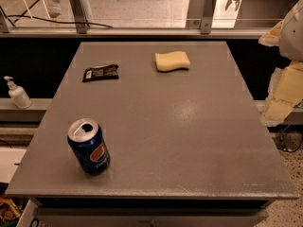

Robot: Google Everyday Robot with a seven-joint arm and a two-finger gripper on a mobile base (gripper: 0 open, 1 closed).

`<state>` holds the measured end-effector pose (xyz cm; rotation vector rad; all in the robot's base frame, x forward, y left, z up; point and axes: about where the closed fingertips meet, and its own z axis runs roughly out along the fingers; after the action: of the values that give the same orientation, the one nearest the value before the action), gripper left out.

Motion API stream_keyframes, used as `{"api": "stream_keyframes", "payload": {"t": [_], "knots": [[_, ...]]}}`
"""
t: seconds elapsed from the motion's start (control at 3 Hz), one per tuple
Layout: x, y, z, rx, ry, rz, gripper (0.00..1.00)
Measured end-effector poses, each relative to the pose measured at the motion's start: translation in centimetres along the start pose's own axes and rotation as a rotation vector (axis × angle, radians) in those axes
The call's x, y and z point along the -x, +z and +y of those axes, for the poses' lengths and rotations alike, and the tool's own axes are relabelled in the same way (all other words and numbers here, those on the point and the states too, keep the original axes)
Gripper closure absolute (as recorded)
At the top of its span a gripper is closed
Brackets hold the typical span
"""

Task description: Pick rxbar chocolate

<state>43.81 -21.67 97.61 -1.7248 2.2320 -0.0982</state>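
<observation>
Pale arm [289, 86] stands at the right edge, tool [234, 4] raised, spread, empty, far to the right of the rxbar chocolate [100, 73].

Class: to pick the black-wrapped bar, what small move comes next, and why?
Probably lower the pincer leftward toward the rxbar chocolate: the pincer hangs at the top right, well apart from the bar, which lies flat and untouched.
</observation>
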Motion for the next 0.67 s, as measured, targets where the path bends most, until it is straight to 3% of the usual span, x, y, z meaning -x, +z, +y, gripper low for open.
{"api": "stream_keyframes", "payload": {"t": [0.33,0.67], "knots": [[0.1,-0.1,0.0,-0.008,-0.005,-0.008,0.00],[0.5,1.7,0.3,0.005,-0.011,-0.055,0.00]]}}
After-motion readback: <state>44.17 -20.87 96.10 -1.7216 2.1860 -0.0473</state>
